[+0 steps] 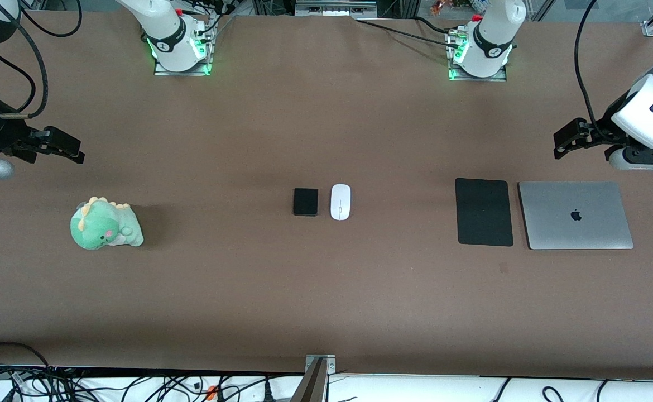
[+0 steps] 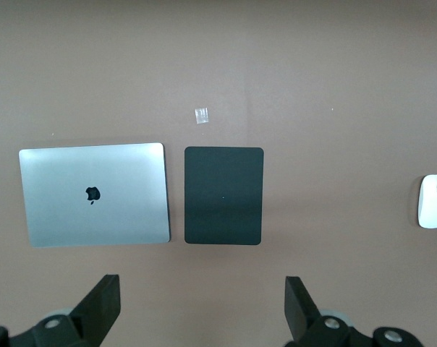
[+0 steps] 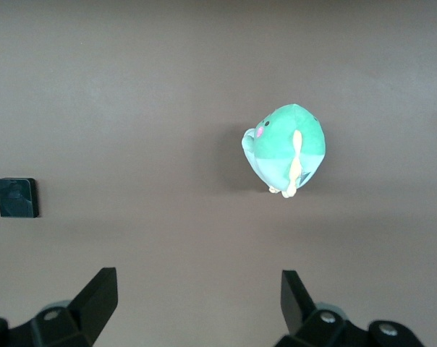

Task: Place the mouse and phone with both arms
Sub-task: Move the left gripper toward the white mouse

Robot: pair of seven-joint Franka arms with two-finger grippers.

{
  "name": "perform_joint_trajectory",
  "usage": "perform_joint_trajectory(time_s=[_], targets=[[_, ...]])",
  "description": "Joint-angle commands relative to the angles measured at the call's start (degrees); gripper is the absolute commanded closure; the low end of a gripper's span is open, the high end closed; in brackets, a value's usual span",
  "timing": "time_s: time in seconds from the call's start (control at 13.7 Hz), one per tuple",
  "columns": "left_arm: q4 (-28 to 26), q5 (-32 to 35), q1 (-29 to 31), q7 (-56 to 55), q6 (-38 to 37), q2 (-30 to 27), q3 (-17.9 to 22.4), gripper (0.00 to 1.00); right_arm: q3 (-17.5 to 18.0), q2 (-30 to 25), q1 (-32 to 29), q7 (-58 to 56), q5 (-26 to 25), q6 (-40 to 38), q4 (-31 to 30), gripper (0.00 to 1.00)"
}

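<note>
From the front camera, the right arm comes in at its end of the surface (image 1: 326, 290), and its tool (image 1: 61, 146) hangs in the air, fingers spread and holding nothing, over bare surface near the toy dinosaur (image 1: 105, 224). The left arm reaches in at its own end; its tool (image 1: 572, 138) is likewise parted and empty, up in the air over the surface beside the mouse pad (image 1: 484, 212) and the closed laptop (image 1: 575, 215). The phone (image 1: 306, 201) and the mouse (image 1: 340, 201) lie side by side, just apart, in the middle of the surface, the mouse toward the left arm's end. Wide bare surface surrounds the pair, well away from every edge.

In the left wrist view, the left tool (image 2: 200, 307) shows two separated fingers (image 2: 101, 303) with nothing between them. Below it lie the laptop (image 2: 94, 194) and the mouse pad (image 2: 223, 195), just beside each other, with the mouse (image 2: 433, 201) well apart.

In the right wrist view, the right tool (image 3: 197, 303) has its fingers (image 3: 97, 300) wide and empty. The dinosaur (image 3: 285, 148) sits alone, and the phone (image 3: 17, 197) lies well apart from it.
</note>
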Motion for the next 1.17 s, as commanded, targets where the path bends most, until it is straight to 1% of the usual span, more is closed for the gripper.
perform_joint_trajectory(time_s=[0.0, 0.36, 0.58, 0.73, 0.87, 1.09], targets=[[1.1, 0.8, 0.2, 0.2, -0.3, 0.2, -0.1, 0.00, 0.1, -0.3, -0.2, -0.1, -0.2, -0.3, 0.5, 0.00], [1.2, -3.4, 0.7, -0.2, -0.3, 0.3, 0.6, 0.00, 0.2, -0.3, -0.1, 0.0, -0.2, -0.1, 0.5, 0.00], [1.2, -2.6, 0.6, -0.4, -0.3, 0.3, 0.2, 0.00, 0.2, -0.3, -0.1, 0.0, -0.2, -0.2, 0.5, 0.00], [1.1, -2.7, 0.6, -0.8, -1.5, 0.3, 0.2, 0.00, 0.2, -0.3, -0.1, 0.0, -0.2, -0.1, 0.5, 0.00], [1.0, -2.5, 0.6, -0.8, -4.8, 0.2, -0.2, 0.00, 0.2, -0.3, -0.1, 0.0, -0.1, -0.1, 0.5, 0.00], [0.8, -2.8, 0.4, -1.0, -4.9, 0.4, -0.3, 0.00, 0.2, -0.2, -0.1, 0.0, -0.1, 0.0, 0.5, 0.00]])
